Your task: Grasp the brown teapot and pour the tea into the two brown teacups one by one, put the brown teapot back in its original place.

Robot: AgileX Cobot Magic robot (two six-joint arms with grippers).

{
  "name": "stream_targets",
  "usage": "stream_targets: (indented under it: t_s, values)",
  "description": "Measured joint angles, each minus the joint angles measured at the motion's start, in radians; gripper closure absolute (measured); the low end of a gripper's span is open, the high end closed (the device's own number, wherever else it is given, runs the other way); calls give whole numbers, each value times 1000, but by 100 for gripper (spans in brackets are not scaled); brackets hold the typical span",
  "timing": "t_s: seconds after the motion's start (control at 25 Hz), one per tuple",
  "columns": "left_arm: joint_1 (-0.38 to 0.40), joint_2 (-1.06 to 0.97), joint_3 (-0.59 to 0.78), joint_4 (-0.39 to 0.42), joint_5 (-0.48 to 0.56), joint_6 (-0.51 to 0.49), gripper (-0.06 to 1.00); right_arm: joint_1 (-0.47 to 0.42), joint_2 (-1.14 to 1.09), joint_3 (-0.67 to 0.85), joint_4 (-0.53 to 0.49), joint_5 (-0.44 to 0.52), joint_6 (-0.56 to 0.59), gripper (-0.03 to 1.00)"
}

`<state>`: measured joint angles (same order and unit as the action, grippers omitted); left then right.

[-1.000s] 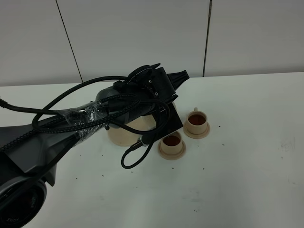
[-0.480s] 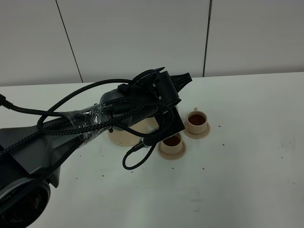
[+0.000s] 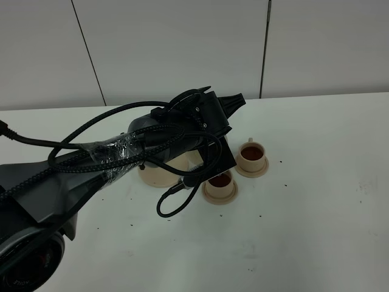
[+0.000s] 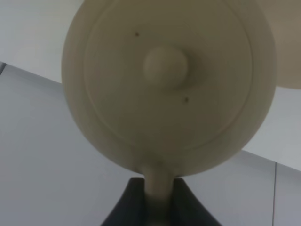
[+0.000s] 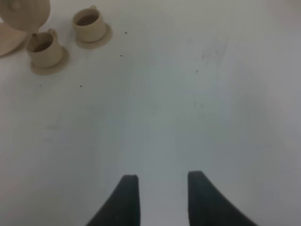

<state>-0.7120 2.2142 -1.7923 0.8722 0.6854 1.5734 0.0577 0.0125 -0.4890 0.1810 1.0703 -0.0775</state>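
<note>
In the left wrist view my left gripper [image 4: 157, 200] is shut on the loop handle of the brown teapot [image 4: 164, 80]. I see its knobbed lid from above. In the exterior view my left arm [image 3: 182, 131] hides most of the pot. A beige patch [image 3: 157, 174] shows under the arm, and I cannot tell whether it is pot or saucer. The two brown teacups [image 3: 220, 181] [image 3: 251, 152] stand on small saucers to the right of it, both holding dark tea. The right wrist view shows the cups [image 5: 44, 47] [image 5: 89, 21], the pot's edge [image 5: 23, 12] and the large saucer [image 5: 8, 37]. My right gripper [image 5: 162, 197] is open and empty above bare table.
The white table [image 3: 304, 219] carries small dark specks around the cups. A white panelled wall [image 3: 182, 42] stands behind the table. Black cables [image 3: 176, 201] hang from the left arm, close beside the near cup.
The left arm and pot moved slightly toward the near cup between one second and half a second ago. Nothing has visibly moved since then, and the cups have stayed in place.
</note>
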Motion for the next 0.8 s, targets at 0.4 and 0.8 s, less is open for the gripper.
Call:
stream_targets:
  t_s: [0.4,0.8]
  values:
    - [0,0,0,0,0,0,78,0,0,0,0,0,0,72]
    - [0,0,0,0,0,0,78,0,0,0,0,0,0,72]
